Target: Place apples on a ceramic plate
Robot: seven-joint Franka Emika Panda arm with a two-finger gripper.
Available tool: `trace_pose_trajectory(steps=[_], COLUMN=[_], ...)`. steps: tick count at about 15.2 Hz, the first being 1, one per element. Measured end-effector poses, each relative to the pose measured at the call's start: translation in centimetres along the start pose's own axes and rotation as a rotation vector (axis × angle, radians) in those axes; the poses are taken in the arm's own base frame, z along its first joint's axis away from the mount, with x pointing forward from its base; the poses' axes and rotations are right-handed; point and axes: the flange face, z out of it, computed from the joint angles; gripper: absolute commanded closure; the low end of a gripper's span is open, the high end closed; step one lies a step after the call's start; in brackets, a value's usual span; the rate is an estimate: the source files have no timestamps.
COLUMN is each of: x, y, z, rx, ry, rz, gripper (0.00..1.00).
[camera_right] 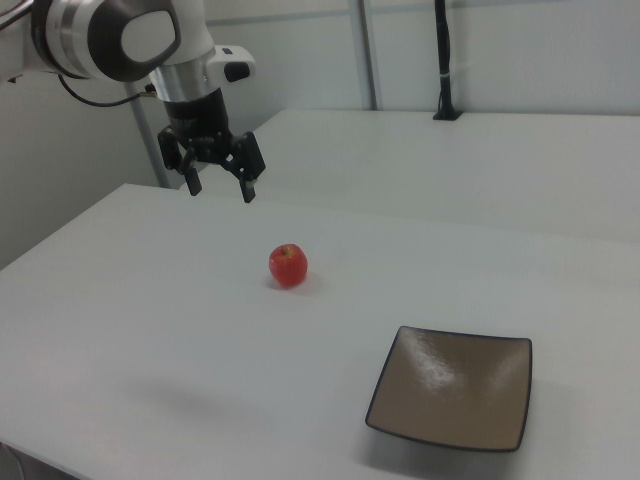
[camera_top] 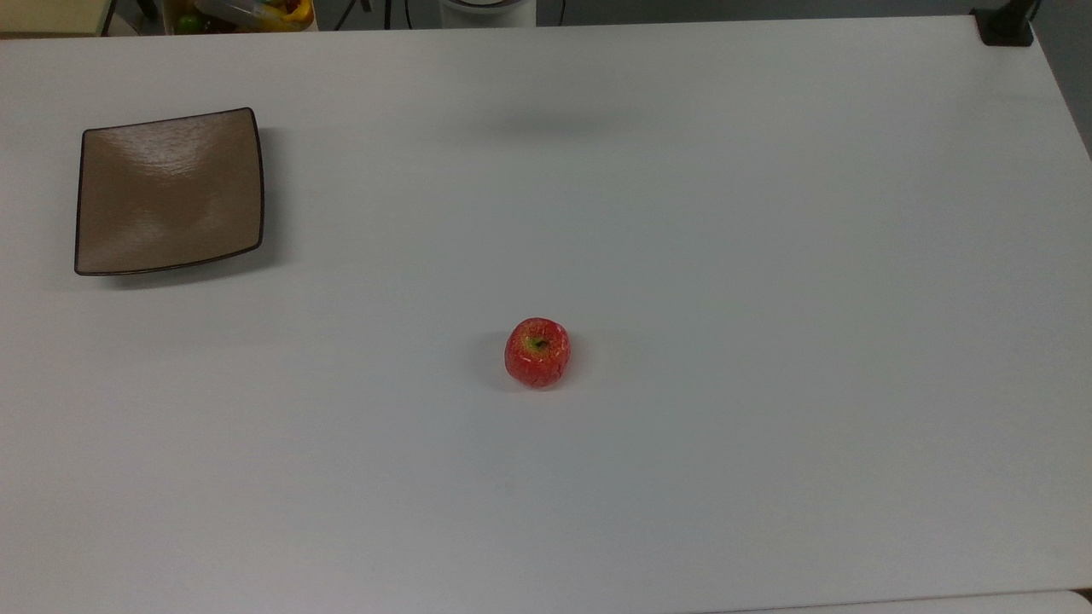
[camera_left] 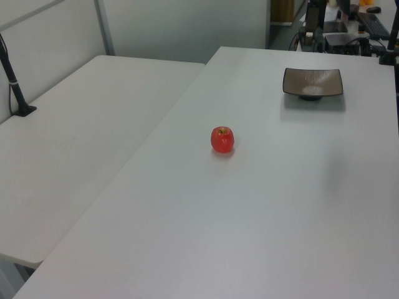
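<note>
A small red apple (camera_top: 537,352) with a yellow-green patch at its stem stands alone near the middle of the white table; I also find the apple (camera_left: 222,139) in the left view and the apple (camera_right: 288,265) in the right view. The square brown ceramic plate (camera_top: 169,191) lies bare at the top view's left, well apart from the apple. The plate (camera_left: 313,82) sits far back in the left view and the plate (camera_right: 452,388) lies near the front in the right view. My gripper (camera_right: 221,187) hangs open in the air, above and to the right view's left of the apple, holding nothing.
A second white table (camera_left: 75,137) adjoins on the left view's left, with a black post (camera_left: 14,81) clamped at its edge. Another black clamp (camera_top: 1005,24) sits at the top view's upper right corner. Clutter (camera_top: 247,13) lies beyond the table's far edge.
</note>
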Motion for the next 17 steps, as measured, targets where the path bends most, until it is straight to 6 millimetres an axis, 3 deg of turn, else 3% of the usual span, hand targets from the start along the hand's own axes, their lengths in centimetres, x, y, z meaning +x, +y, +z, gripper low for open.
trace_pose_trajectory(steps=[12,17], x=[0.1,2.1], y=[-0.3,-2.0], z=[0.3,2.2], rx=[0.002,0.005], ry=[-0.005,-0.023], rz=[-0.015,-0.051], gripper=[0.00,0.00])
